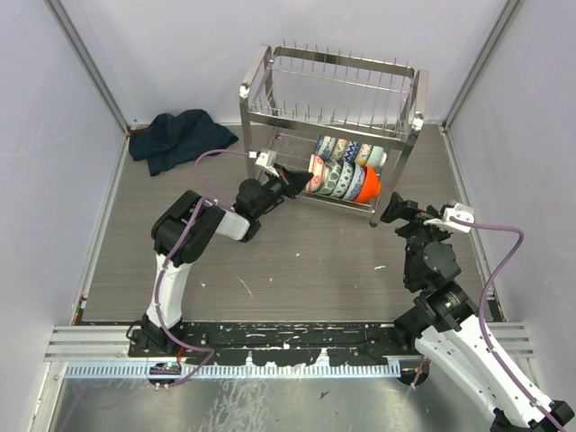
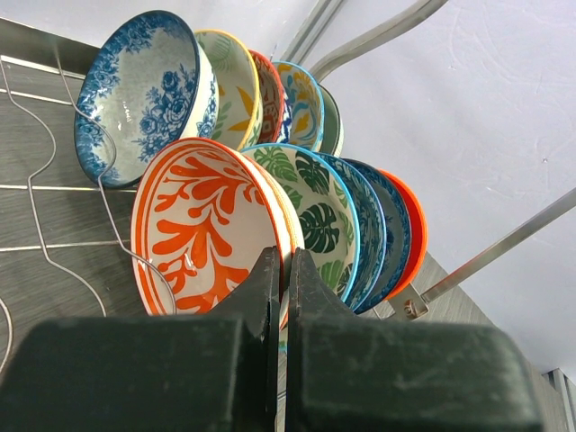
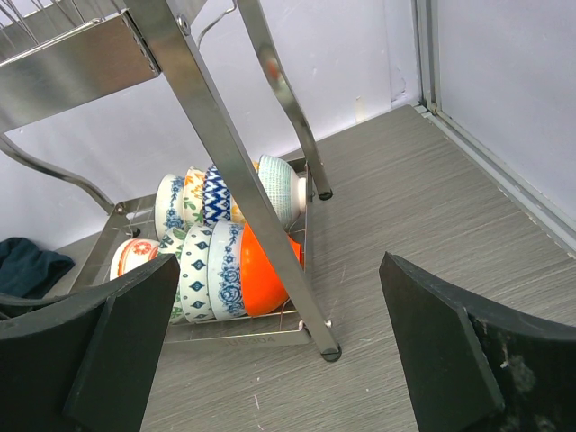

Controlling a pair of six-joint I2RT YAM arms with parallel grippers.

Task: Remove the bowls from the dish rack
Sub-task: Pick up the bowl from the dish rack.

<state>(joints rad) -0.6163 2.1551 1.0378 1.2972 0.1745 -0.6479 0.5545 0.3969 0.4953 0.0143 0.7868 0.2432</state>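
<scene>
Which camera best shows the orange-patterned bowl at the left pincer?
Left wrist: the orange-patterned bowl is large and face-on, with its rim between the fingers of the left pincer. Top external shows only its edge from above. Right wrist shows it small and partly hidden.

Bright, even, diffuse light in all 3 views; shadows faint, soft-edged.
Glare streaks are seen on dish rack (image 3: 216, 153) tubes, small highlights on glazed bowls (image 2: 202, 225). In wrist views left gripper (image 2: 283, 263) and right gripper (image 3: 274, 274) are rendered dark, slightly soft in fg. Bg walls (image 2: 468, 108) look near washed out.
</scene>
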